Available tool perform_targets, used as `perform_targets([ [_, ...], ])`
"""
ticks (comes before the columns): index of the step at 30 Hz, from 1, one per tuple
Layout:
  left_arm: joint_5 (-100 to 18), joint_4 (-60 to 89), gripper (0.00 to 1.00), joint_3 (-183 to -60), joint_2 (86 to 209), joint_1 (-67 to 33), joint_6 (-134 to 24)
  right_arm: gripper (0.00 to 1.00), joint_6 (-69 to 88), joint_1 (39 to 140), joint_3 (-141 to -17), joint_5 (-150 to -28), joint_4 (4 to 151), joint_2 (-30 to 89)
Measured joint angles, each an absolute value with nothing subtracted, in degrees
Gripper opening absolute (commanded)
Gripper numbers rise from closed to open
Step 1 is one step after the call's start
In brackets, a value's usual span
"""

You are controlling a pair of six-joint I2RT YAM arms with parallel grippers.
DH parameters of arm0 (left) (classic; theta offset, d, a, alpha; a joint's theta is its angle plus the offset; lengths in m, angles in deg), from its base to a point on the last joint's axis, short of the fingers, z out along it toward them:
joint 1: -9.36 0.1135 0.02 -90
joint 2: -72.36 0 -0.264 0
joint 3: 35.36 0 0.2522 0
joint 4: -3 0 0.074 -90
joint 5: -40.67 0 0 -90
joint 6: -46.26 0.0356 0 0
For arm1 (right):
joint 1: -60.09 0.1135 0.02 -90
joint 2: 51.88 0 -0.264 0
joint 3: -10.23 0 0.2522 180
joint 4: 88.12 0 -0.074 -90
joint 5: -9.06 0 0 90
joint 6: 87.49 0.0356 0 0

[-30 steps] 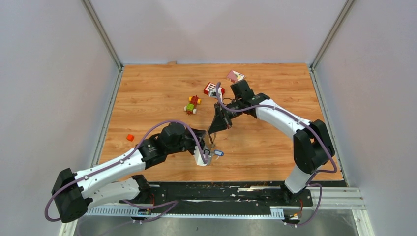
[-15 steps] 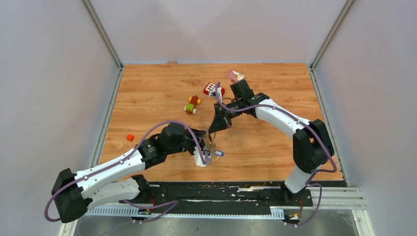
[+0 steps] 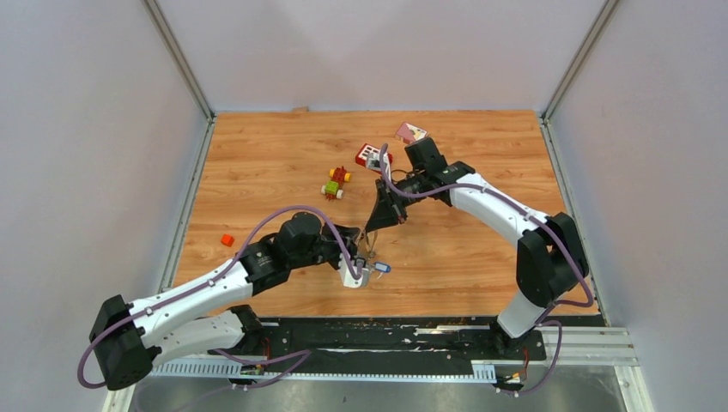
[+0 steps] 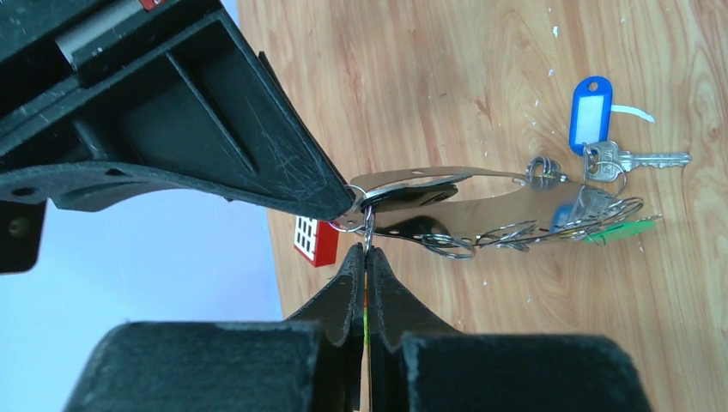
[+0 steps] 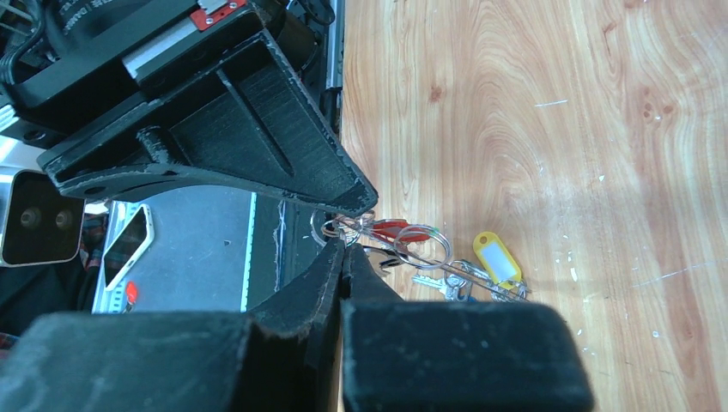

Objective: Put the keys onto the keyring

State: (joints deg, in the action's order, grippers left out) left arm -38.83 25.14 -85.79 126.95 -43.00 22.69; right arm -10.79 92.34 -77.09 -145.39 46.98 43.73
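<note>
While left gripper [image 4: 367,254], right gripper [image 5: 343,250] pinch keyring [image 4: 446,172], keys [image 4: 637,160] bunch at far end

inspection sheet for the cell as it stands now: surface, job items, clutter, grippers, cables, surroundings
Surface: wooden table, light scratches and specks, no spills seen.
Job's things: keyring pinched at one end; keys with blue, green, yellow and red tags bunched at its other end; cannot tell which are threaded.
Clutter: red brick, block toy, red cube, pink-and-white item.
Grippers: left gripper and right gripper both shut on the keyring, tips close together.
Cables: purple cables loop along each arm; no snag seen.
Surroundings: white walls, metal frame posts; a phone and a camera device beyond the table edge.
</note>
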Motion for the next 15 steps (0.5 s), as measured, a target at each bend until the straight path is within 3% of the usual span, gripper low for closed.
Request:
perform_targets([
  [15, -37.3, 24.0, 0.0, -85.8, 126.5, -41.7, 19.3, 0.0, -12.5, 91.8, -76.7, -145.3, 45.7, 41.2],
])
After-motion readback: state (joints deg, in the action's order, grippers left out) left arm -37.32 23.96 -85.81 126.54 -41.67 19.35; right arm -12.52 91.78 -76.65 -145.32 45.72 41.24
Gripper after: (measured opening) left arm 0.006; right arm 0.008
